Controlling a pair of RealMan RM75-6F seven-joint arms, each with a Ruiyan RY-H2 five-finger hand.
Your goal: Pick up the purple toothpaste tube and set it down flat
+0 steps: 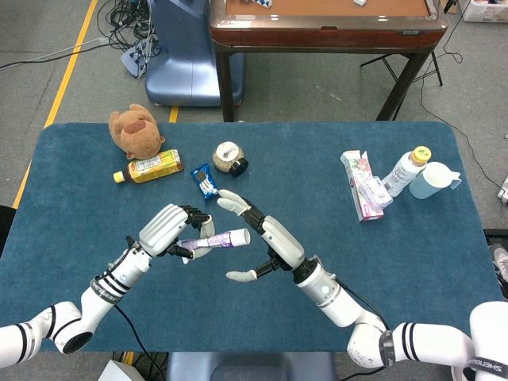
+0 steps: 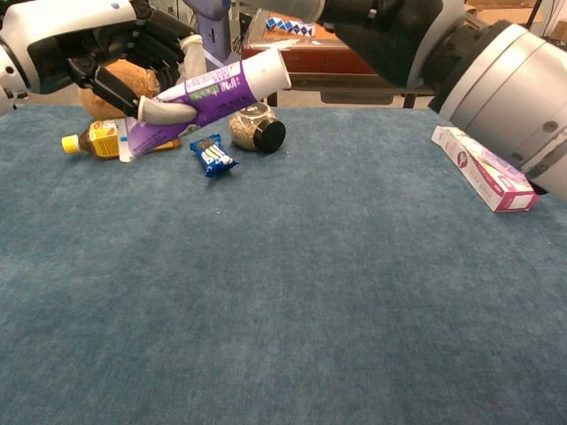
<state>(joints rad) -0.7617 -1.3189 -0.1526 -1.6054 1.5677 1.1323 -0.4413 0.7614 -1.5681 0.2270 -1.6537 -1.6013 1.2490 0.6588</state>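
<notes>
The purple toothpaste tube (image 1: pixel 213 239) (image 2: pixel 199 99) with a white cap end hangs above the blue table (image 1: pixel 381 262), nearly level. My left hand (image 1: pixel 168 229) (image 2: pixel 120 55) grips its flat tail end, fingers curled around it. Just right of the cap, my right hand (image 1: pixel 266 238) is open, fingers spread and off the tube. In the chest view the right wrist and forearm (image 2: pixel 461 49) show at the top right.
At the back left lie a brown plush toy (image 1: pixel 135 129), a yellow-labelled bottle (image 1: pixel 149 167), a blue snack packet (image 1: pixel 205 182) and a small round jar (image 1: pixel 228 158). A pink box (image 1: pixel 361 186), a white bottle (image 1: pixel 406 170) and a pale blue cup (image 1: pixel 432 180) stand far right.
</notes>
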